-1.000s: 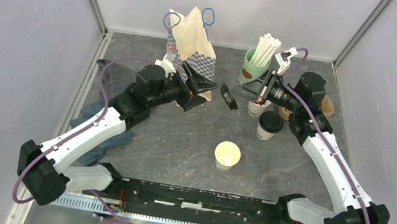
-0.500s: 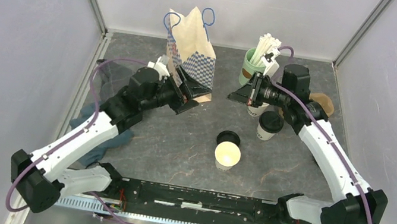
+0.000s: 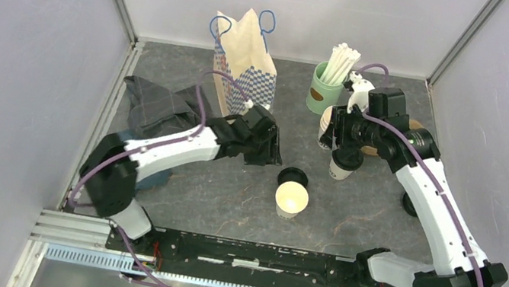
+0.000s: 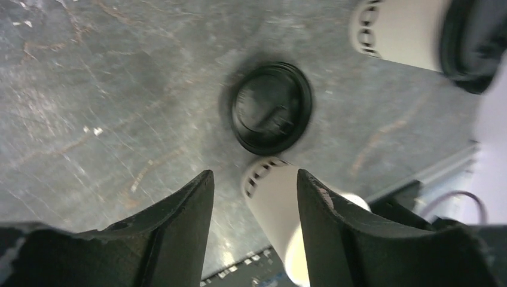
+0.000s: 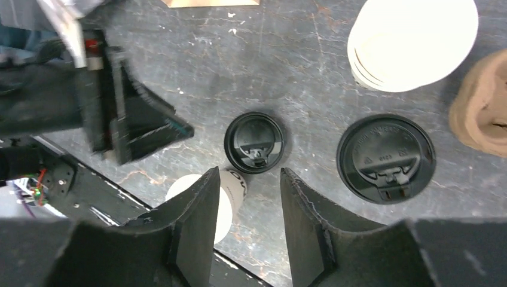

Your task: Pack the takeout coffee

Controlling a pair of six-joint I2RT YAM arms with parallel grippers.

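An open white paper cup (image 3: 291, 198) stands in the middle of the table with a loose black lid (image 3: 293, 176) lying flat just behind it. A lidded cup (image 3: 346, 162) stands to the right, next to a stack of unlidded cups (image 3: 326, 122). My left gripper (image 3: 275, 151) is open and empty, just left of the loose lid (image 4: 272, 107), with the open cup (image 4: 281, 209) showing between its fingers. My right gripper (image 3: 334, 133) is open and empty, above the table by the stack. Its wrist view shows the lid (image 5: 255, 142), the open cup (image 5: 206, 206) and the lidded cup (image 5: 385, 158) below.
A checked paper bag (image 3: 245, 61) stands at the back. A green cup of white straws (image 3: 322, 85) stands behind the cups. The brown pulp carrier (image 5: 481, 113) lies at the right, mostly hidden under my right arm. A dark cloth (image 3: 156, 109) lies at the left.
The black lid left my right gripper and now lies behind the open cup. My left gripper came down toward the lid. My right gripper drew back over the cups.
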